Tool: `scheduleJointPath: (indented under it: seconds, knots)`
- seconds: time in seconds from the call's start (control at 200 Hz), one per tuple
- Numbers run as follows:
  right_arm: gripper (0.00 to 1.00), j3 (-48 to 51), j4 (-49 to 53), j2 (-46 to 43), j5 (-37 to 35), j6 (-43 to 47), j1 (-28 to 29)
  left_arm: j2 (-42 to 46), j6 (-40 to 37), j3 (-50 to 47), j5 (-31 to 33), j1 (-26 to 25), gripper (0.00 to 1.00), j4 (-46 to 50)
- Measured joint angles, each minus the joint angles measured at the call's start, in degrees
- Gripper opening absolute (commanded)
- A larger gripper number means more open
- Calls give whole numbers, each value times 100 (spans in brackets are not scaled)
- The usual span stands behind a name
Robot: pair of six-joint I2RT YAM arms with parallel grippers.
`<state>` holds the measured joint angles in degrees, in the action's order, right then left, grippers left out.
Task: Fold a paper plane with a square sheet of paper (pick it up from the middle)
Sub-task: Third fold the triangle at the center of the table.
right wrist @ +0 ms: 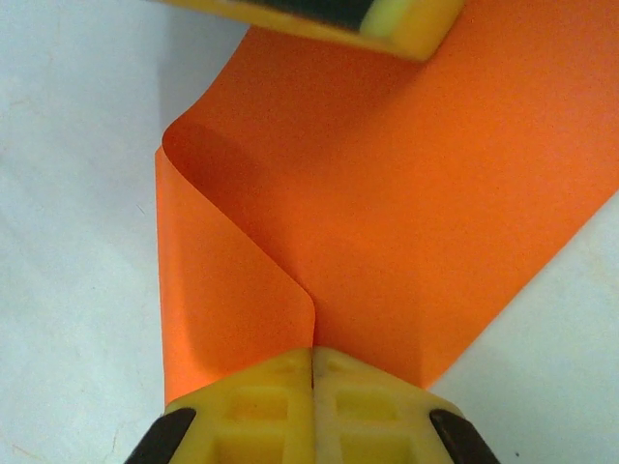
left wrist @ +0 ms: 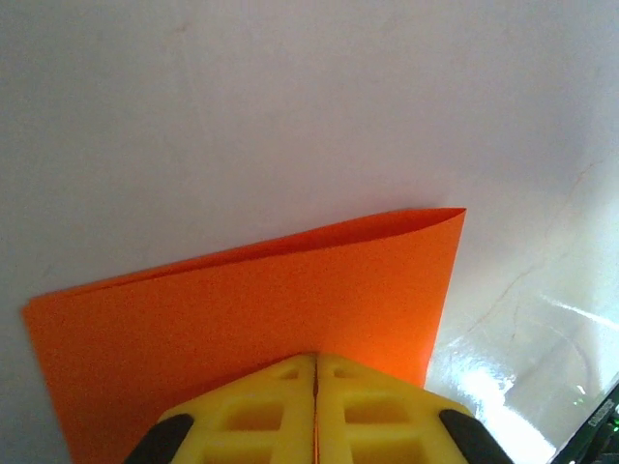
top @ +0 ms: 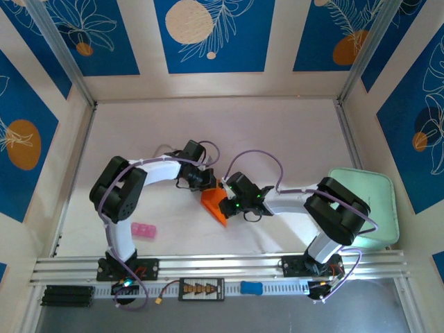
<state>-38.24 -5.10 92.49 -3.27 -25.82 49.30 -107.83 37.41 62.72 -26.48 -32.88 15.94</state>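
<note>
The orange square sheet of paper point(top: 216, 205) hangs between both grippers near the table's middle, bent over on itself and not a dart shape. My left gripper point(top: 210, 180) is shut on one edge of it; in the left wrist view its yellow jaws point(left wrist: 315, 360) pinch the sheet point(left wrist: 261, 300), which spreads out ahead with a soft fold along its far side. My right gripper point(top: 229, 196) is shut on the sheet too; in the right wrist view its jaws point(right wrist: 312, 350) clamp a curled flap of the paper point(right wrist: 387, 203). The left gripper's fingertip point(right wrist: 387, 14) shows at the top.
A small pink rectangular block point(top: 143, 230) lies near the left arm's base. A pale green rounded tray point(top: 378, 201) sits at the right edge behind the right arm. White table surface point(top: 277, 132) stretches toward the back wall.
</note>
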Motion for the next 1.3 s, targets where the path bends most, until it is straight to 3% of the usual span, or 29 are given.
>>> scheduleJointPath:
  seconds: [0.345, 0.54, 0.75, 1.025, 1.3]
  knots:
    - [0, 48, -101, 0, 7, -37, 9, 848, 197, -214, 485, 15, 19, 37]
    - [0, 57, -127, 0, 7, -44, 9, 1611, 527, -892, 527, 50, 12, -109]
    - [0, 81, -170, -2, 0, -83, 20, 2448, 1049, -1982, 35, -13, 6, -916]
    - [0, 81, -173, -2, -4, -83, 31, 2319, 1923, -2927, -409, -586, 4, -2369]
    - [0, 81, -173, -2, -48, -109, 57, 2107, 2085, -2949, -417, -654, 6, -2787]
